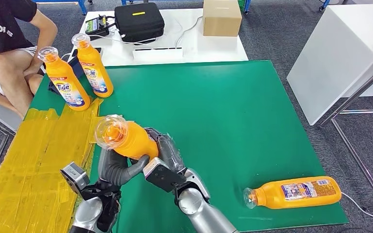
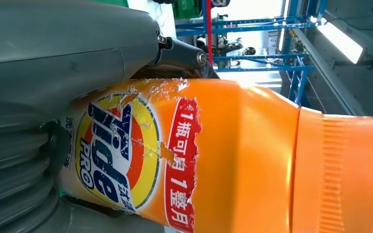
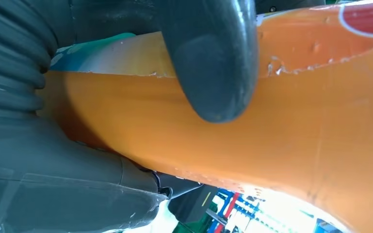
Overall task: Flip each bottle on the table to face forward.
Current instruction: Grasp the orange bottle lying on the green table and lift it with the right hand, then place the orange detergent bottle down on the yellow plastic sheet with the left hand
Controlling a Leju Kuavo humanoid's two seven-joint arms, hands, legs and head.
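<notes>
Fingers of the left hand wrap under the bottle; the right hand clasps its base from the other side, thumb pressed on the orange wall. Both hands hold it together, lifted off the desk, cap tilted toward the camera. Label faces the left wrist camera. Two bottles stand upright at the far left corner, labels forward. A last bottle lies on its side near the front right edge. Judgement: mid-handling of the third bottle; the turn looks under way, not set down. Next move calls for bringing it upright, label forward, and placing it beside the standing pair without knocking them.
</notes>
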